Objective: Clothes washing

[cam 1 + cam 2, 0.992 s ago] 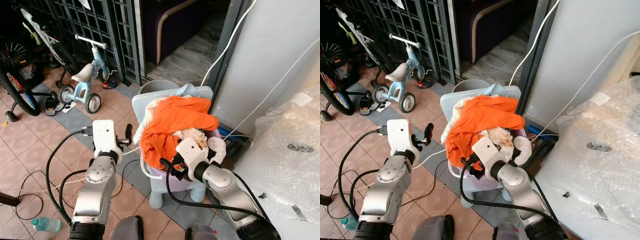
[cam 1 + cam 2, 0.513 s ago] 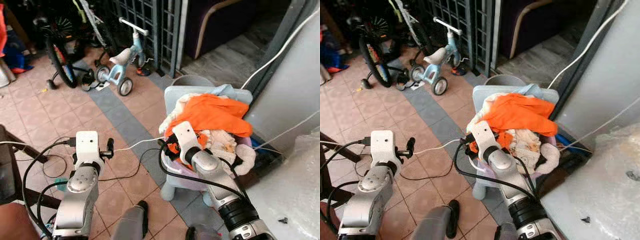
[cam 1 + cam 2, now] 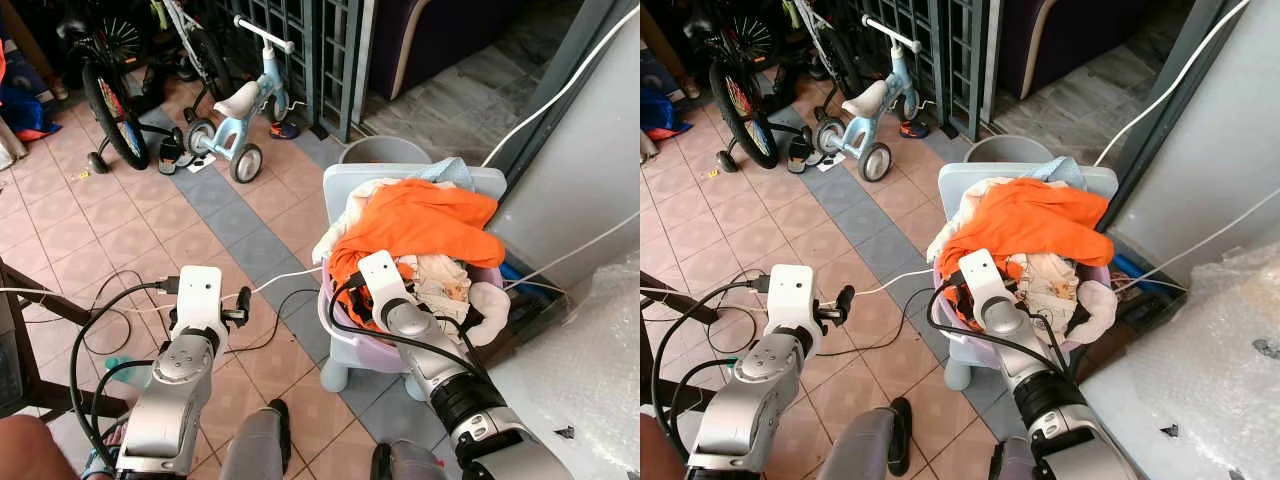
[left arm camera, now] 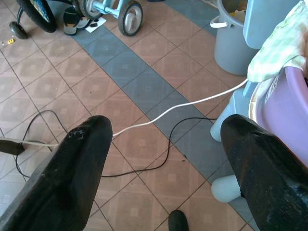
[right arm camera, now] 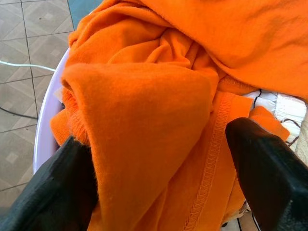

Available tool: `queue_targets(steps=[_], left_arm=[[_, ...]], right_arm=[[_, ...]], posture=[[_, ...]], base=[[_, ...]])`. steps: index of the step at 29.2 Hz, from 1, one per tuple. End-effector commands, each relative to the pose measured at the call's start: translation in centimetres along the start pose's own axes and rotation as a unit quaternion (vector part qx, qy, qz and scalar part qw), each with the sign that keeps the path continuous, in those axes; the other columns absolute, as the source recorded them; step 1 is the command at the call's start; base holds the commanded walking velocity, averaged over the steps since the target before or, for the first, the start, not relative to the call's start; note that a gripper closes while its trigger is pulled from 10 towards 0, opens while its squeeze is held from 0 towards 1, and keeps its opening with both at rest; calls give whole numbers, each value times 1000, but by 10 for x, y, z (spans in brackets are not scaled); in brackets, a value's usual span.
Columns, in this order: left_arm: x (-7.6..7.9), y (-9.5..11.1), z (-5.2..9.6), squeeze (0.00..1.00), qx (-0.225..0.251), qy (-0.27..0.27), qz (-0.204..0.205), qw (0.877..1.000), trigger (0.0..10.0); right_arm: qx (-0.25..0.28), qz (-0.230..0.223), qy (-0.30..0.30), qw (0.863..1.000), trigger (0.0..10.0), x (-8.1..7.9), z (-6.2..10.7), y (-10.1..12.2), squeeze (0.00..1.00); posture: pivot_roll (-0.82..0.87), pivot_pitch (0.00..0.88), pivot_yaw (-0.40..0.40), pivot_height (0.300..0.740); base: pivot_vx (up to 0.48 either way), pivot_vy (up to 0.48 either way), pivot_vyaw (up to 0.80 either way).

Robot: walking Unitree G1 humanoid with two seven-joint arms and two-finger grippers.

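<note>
Orange garment (image 5: 159, 110) partly hides basin (image 5: 48, 115); right gripper (image 5: 163, 178) fingers apart, left gripper (image 4: 159, 159) apart.

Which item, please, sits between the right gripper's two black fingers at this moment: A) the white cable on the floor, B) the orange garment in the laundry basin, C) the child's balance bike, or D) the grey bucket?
B: in the right wrist view the orange garment bulges between the open right gripper fingers.

Head stereo downward; wrist cameras along claws.
</note>
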State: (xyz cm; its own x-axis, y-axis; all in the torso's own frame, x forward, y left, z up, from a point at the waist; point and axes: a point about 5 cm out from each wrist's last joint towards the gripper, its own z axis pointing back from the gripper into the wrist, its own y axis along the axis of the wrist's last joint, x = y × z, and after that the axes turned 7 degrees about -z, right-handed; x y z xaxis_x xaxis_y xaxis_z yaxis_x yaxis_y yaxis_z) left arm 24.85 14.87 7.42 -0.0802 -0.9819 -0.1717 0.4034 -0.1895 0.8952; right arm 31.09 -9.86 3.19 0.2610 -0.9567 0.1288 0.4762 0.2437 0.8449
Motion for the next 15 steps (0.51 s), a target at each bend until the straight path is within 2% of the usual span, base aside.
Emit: queue_targets(steps=[1,9,15], left_arm=[[-3,-2,2,0,-5,7,-7,1000,10000],[0,0,-3,0,-6,2,-10,1000,10000],[3,0,-4,0,-6,-3,-17,1000,10000]], right_arm=[[-10,-11,0,1000,0,-2,-1,-3,0],[-28,-65,17,997,0,-6,-4,-11,0],[-34,-73,20,997,0,-6,-5,-12,0]], posture=[[102,156,34,740],[91,144,26,740],[91,136,23,740]], base=[[0,0,0],[0,0,0],[0,0,0]])
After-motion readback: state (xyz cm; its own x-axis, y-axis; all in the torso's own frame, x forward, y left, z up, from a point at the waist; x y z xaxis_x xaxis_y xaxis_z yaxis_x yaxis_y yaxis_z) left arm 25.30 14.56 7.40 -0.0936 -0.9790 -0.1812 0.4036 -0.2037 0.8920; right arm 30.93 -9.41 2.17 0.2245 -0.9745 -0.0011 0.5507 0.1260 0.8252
